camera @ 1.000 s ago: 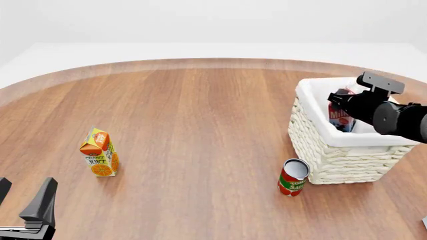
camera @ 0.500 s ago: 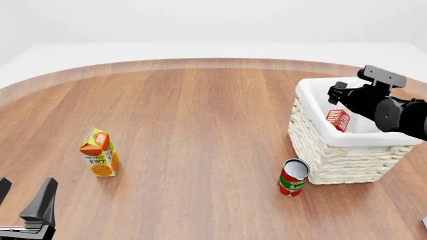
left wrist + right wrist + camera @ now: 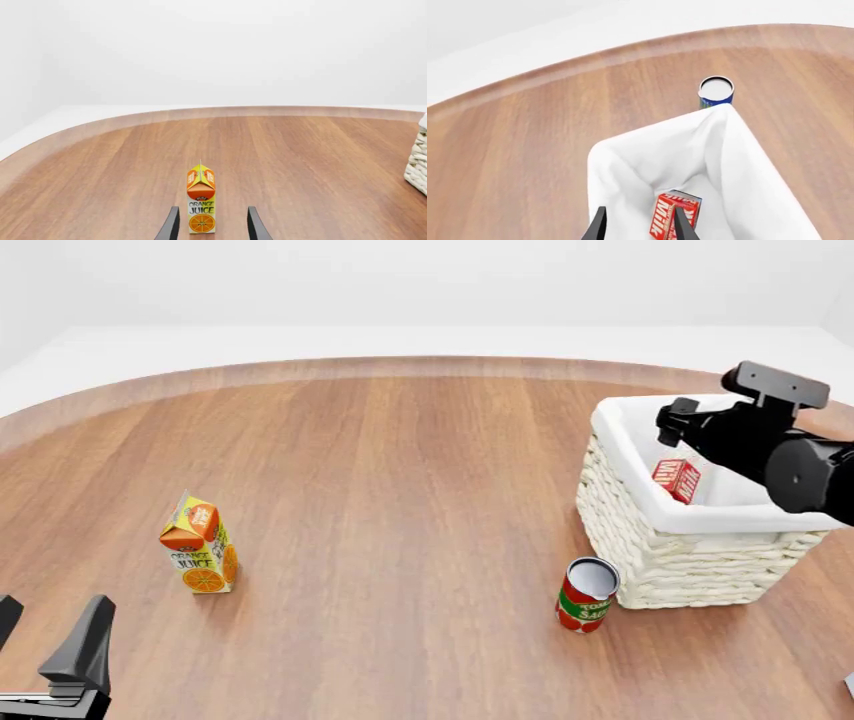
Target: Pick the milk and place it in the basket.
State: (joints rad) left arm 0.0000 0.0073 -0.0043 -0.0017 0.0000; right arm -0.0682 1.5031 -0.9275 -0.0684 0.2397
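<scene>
The red milk carton (image 3: 677,480) lies tilted inside the off-white wicker basket (image 3: 667,560) at the right of the table. In the right wrist view the milk (image 3: 675,221) rests on the basket's white lining (image 3: 640,155). My right gripper (image 3: 677,424) hovers above the basket, open and empty; it also shows in the right wrist view (image 3: 637,227), with the milk below its fingers. My left gripper (image 3: 51,618) is open and empty at the near left edge; in the left wrist view (image 3: 212,227) it points at the juice carton.
An orange-and-yellow juice carton (image 3: 200,545) stands at the left, also seen in the left wrist view (image 3: 201,205). A red can (image 3: 586,594) stands just in front of the basket's near left corner.
One second ago my right gripper held the milk over the basket. It has let go, the milk has dropped into the basket, and the gripper has risen slightly.
</scene>
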